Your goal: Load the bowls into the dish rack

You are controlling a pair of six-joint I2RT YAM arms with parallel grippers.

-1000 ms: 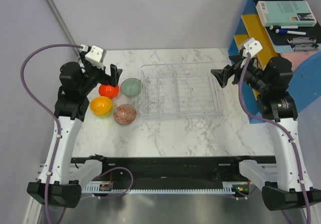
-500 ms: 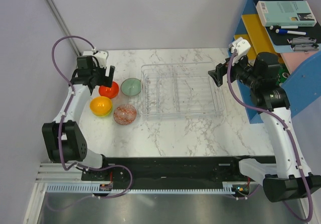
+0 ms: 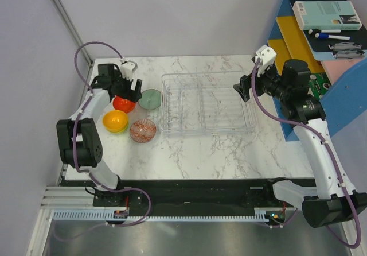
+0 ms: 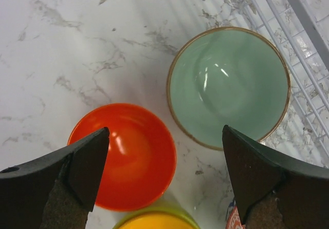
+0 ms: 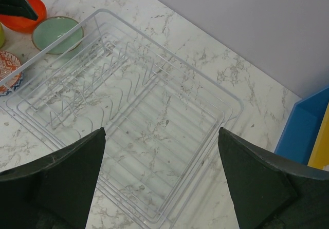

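The bowls stand left of the clear dish rack (image 3: 206,104): red-orange (image 3: 123,103), pale grey-green (image 3: 150,99), orange-yellow (image 3: 114,120) nested in the lime green one (image 3: 119,130), and the red-patterned one (image 3: 143,130). My left gripper (image 3: 129,89) is open and empty, hovering over the gap between the red-orange bowl (image 4: 123,157) and the grey-green bowl (image 4: 229,85). The yellow bowl (image 4: 154,223) sits at the bottom edge of that view. My right gripper (image 3: 241,88) is open and empty above the rack's right side (image 5: 139,111), which holds no bowls.
A blue shelf unit (image 3: 321,43) with a book and pens stands at the right, close behind my right arm. A grey wall runs along the table's far edge. The marble table (image 3: 218,152) extends in front of the rack.
My left arm has brought its gripper down over the red-orange and grey-green bowls. My right gripper has moved left toward the rack. The bowls have not moved.
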